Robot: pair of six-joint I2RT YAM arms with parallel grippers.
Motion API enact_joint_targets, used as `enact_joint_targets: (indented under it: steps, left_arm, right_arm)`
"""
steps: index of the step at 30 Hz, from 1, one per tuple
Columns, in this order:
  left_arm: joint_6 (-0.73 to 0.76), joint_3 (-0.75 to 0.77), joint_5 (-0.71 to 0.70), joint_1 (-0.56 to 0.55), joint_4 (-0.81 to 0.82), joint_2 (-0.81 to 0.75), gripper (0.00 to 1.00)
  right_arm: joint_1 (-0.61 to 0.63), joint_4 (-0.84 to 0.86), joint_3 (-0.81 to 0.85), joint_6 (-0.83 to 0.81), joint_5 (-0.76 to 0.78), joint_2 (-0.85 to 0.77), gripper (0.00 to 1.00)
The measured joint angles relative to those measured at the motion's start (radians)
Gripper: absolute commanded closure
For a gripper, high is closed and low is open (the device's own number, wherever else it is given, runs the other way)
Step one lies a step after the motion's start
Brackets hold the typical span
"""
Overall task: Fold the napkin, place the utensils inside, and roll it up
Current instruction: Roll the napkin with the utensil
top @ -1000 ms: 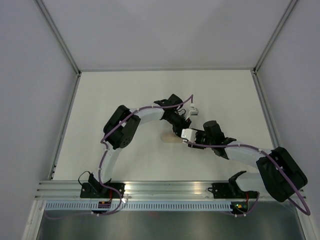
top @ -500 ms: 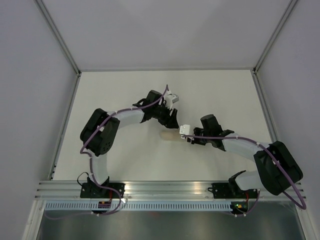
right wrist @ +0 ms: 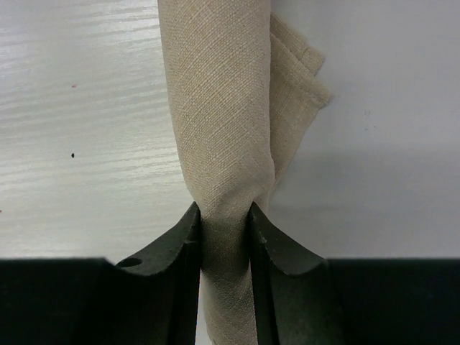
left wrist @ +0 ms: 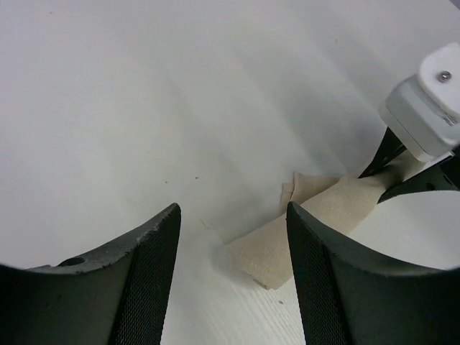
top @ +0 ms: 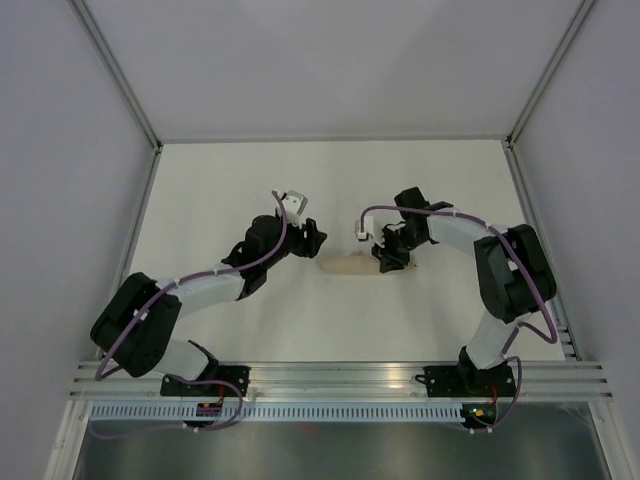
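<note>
Beige cloth is seen from the top external camera as a short roll: the napkin (top: 345, 266) lies on the white table (top: 220, 190) between the two arms, its long axis running left to right. Its right end is taken by the right gripper (top: 388, 258). The left gripper (top: 310, 240) is held near the free left end, apart from it.

From the left wrist, the left gripper (left wrist: 231, 212) is shown with jaws spread and nothing between them. The napkin (left wrist: 338, 205) is found ahead and to the right, slanting away toward the other arm.

From the right wrist, the right gripper (right wrist: 224, 215) is seen clamped on the napkin (right wrist: 219, 100), whose axis runs straight out from the jaws. Utensils cannot be made out. The free end is judged nearer the left arm, so it would best be reached from that side.
</note>
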Motion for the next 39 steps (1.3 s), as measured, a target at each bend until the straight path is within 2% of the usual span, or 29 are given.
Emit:
enact_joint_targets:
  steps: [3,8,14,23,27,34,39]
  left_arm:
    - [0.005,-0.047,-0.061,-0.034,0.048,-0.033,0.34]
    - [0.105,-0.051,-0.161,-0.183,0.068,-0.037,0.32]
    - [0.258,0.019,-0.227,-0.31,0.046,0.039,0.3]
    - [0.537,0.171,-0.272,-0.417,-0.016,0.266,0.27]
    - [0.643,0.218,-0.275,-0.452,-0.045,0.356,0.23]
    - [0.777,0.271,-0.275,-0.463,-0.075,0.439,0.22]
    - [0.837,0.322,-0.275,-0.463,-0.082,0.489,0.25]
  right_arm:
    - [-0.023,-0.128,0.117,-0.024,-0.047,0.097,0.84]
    - [-0.05,-0.335,0.302,-0.048,-0.108,0.251,0.83]
    - [-0.064,-0.47,0.428,-0.041,-0.138,0.353,0.82]
    - [-0.067,-0.524,0.482,-0.02,-0.146,0.396,0.81]
    - [-0.071,-0.55,0.507,-0.013,-0.153,0.417,0.81]
    - [-0.08,-0.592,0.542,-0.009,-0.175,0.449,0.81]
    - [-0.08,-0.597,0.544,-0.008,-0.178,0.452,0.81]
